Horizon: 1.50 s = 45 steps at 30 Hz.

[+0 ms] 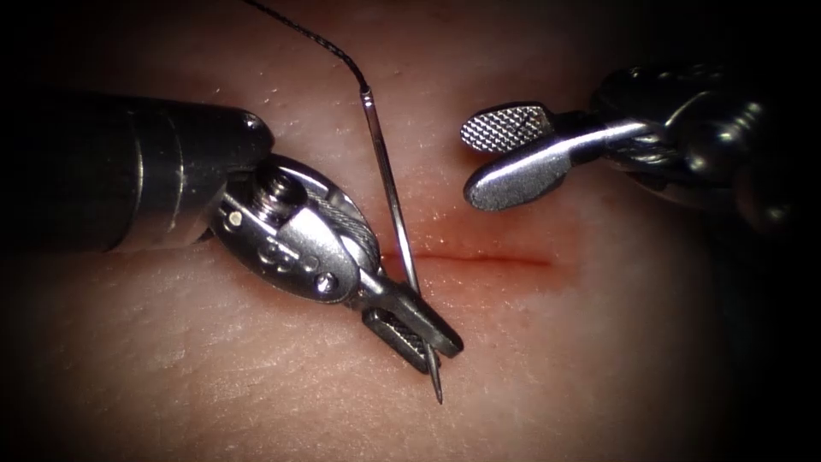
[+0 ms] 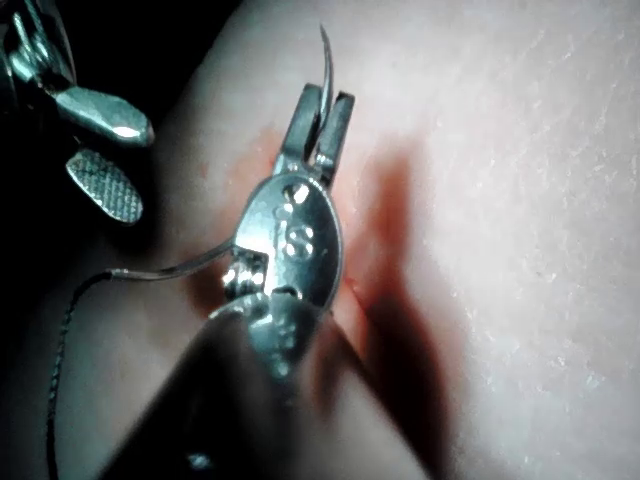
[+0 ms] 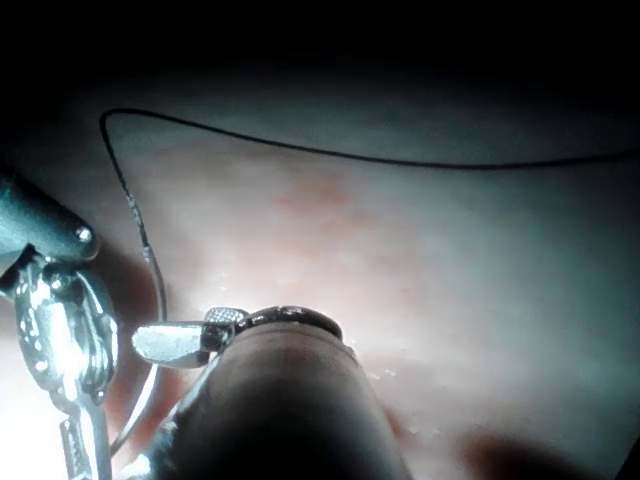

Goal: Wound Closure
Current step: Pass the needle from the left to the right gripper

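Nearest to us, the left arm's steel needle driver (image 1: pixel 419 329) comes in from nine o'clock, its jaws clamped on the thin curved silver needle (image 1: pixel 395 214) close to its pointed end; the point sticks out just past the jaws toward six o'clock. We see the needle's shaft rise toward twelve o'clock, crossing over the short reddish horizontal cut (image 1: pixel 479 257) in the pale pink tissue (image 1: pixel 214 368). We cannot tell whether the needle touches the tissue. The dark braided thread (image 1: pixel 299 30) leaves its blunt end and runs off toward eleven o'clock. At two o'clock the right arm's steel needle driver (image 1: pixel 492 158) hovers above the tissue, well apart from the needle, its ridged jaws spread wide and gripping nothing.
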{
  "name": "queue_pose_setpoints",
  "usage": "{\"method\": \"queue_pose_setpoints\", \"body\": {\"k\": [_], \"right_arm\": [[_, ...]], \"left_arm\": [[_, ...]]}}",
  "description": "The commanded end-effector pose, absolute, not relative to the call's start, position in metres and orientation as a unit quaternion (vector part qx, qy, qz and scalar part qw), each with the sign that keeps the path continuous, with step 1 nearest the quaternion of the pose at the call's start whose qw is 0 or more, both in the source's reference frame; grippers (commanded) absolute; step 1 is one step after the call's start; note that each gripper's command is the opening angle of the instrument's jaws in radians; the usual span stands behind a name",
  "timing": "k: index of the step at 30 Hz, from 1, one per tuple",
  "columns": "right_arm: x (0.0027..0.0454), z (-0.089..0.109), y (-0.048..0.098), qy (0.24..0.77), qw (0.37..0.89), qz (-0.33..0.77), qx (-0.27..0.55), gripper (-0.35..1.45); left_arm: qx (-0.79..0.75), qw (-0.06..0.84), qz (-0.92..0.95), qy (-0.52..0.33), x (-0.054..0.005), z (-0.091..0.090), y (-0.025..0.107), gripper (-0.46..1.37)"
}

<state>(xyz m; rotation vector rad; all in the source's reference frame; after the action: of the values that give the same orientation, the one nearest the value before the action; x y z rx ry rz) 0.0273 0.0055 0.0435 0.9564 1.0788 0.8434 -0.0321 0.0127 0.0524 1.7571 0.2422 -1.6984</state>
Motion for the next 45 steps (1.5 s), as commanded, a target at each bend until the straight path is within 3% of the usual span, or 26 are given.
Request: {"method": "queue_pose_setpoints", "body": {"k": [1, 15, 30, 36, 42, 43, 44, 45], "right_arm": [[0.0275, 0.0436, 0.0055, 0.478, 0.668, 0.375, 0.429, 0.75], [0.0281, 0.0456, 0.0045, 0.458, 0.653, 0.406, 0.446, 0.59], [0.0293, 0.0461, 0.0043, 0.483, 0.630, 0.421, 0.439, 0.47], [0.0294, 0.0460, 0.0043, 0.483, 0.631, 0.425, 0.434, 0.08], [0.0297, 0.0461, 0.0042, 0.483, 0.631, 0.426, 0.432, -0.03], [0.0297, 0.0461, 0.0042, 0.483, 0.631, 0.426, 0.431, -0.13], [0.0297, 0.0461, 0.0042, 0.483, 0.632, 0.426, 0.431, -0.35], [0.0297, 0.0461, 0.0042, 0.483, 0.632, 0.428, 0.429, -0.35]], "left_arm": [[0.672, 0.341, -0.651, 0.092, -0.0322, 0.0523, 0.0127, -0.35], [0.667, 0.357, -0.650, 0.071, -0.0326, 0.0511, 0.0127, -0.35], [0.664, 0.359, -0.653, 0.059, -0.0332, 0.0508, 0.0127, -0.35], [0.662, 0.351, -0.659, 0.062, -0.0334, 0.0508, 0.0127, -0.35], [0.662, 0.350, -0.660, 0.062, -0.0337, 0.0508, 0.0128, -0.35], [0.662, 0.350, -0.660, 0.062, -0.0338, 0.0508, 0.0128, -0.35], [0.661, 0.348, -0.661, 0.064, -0.0338, 0.0508, 0.0128, -0.35], [0.661, 0.348, -0.661, 0.064, -0.0338, 0.0508, 0.0128, -0.35]]}}
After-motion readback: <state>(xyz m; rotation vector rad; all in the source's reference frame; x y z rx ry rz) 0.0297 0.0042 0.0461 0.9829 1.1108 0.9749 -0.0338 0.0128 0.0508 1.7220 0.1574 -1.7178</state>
